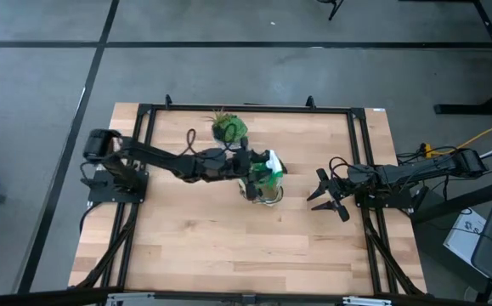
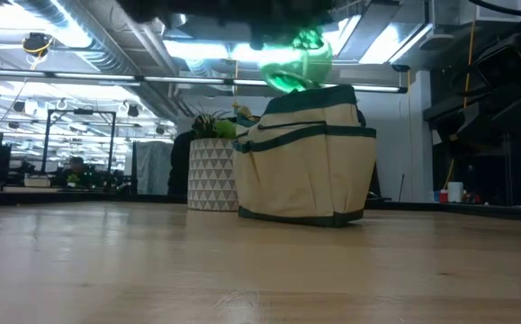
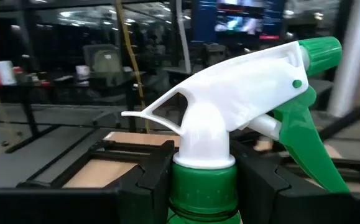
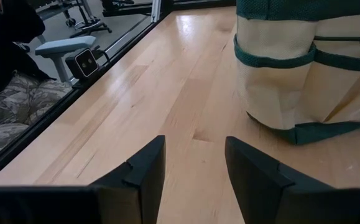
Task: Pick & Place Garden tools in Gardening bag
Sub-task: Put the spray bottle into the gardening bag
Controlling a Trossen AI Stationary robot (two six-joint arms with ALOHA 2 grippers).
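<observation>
A spray bottle [image 1: 271, 164] with a white sprayer head [image 3: 229, 93], green nozzle and green trigger hangs over the gardening bag [image 1: 262, 190], with my left gripper [image 1: 252, 166] shut on it. In the low view the green bottle [image 2: 300, 58] shows above the top of the tan bag [image 2: 305, 157], which has dark green trim and stands on its base on the table. Right of the bag my right gripper [image 1: 324, 194] waits open, low over the table, pointing at the bag [image 4: 304, 68]. No other garden tools show. My left gripper pinches the bottle's green collar [image 3: 201, 186], just under the white sprayer head, between its two fingers [image 3: 152, 177]. The fingers lie level and come from the table's left. The bottle is head up, lifted clear above the bag's opening.
A green plant [image 1: 229, 127] in a white patterned pot [image 2: 211, 175] stands just behind and left of the bag. Bare wooden table [image 1: 229, 246] lies toward the near edge. A black frame [image 1: 246, 108] runs around the tabletop.
</observation>
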